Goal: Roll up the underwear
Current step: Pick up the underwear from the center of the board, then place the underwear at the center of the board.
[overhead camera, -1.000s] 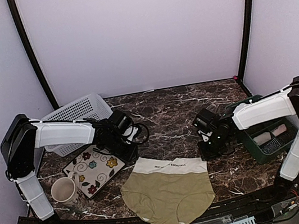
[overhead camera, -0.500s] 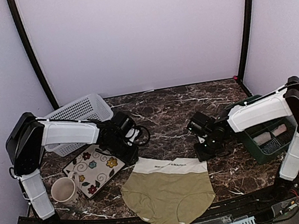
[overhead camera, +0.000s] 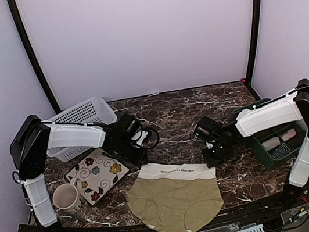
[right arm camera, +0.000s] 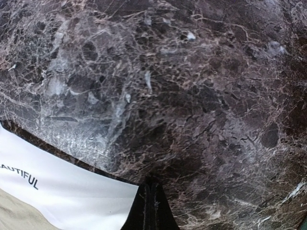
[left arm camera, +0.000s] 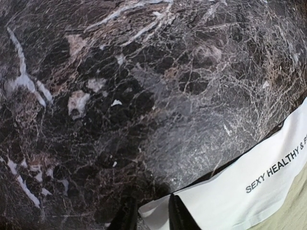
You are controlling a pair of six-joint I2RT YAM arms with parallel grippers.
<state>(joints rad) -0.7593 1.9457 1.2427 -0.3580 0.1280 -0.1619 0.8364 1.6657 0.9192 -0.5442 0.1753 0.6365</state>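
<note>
From above, you are seeing the underwear (overhead camera: 177, 203) lying flat at the near middle of the marble table (overhead camera: 172, 113), olive-khaki with a white waistband (overhead camera: 178, 173) on its far side. The left gripper (overhead camera: 141, 156) is hovering at the left corner of that waistband and the right gripper (overhead camera: 211, 157) at the right corner. Both sets of fingers are hiding under the dark wrists, so their state is not showing here. A white basket (overhead camera: 78, 117), a flowered plate (overhead camera: 97, 175) and a mug (overhead camera: 65, 196) are sitting on the left, and a green bin (overhead camera: 277, 145) on the right, its contents too small to name.

On the left wrist camera, the bottom edge is cutting off the left gripper (left arm camera: 151, 216). Its two fingers (left arm camera: 178, 215) are standing apart, and the waistband (left arm camera: 240, 184) corner is lying between them; you cannot tell whether they are touching it. The printed text is running out of the frame.

On the right wrist camera, the right gripper (right arm camera: 151, 206) is pressing its fingers together, with all but the tips cut off below. The waistband (right arm camera: 72, 189) corner is ending just beside them, and whether any cloth is caught you cannot tell.
</note>
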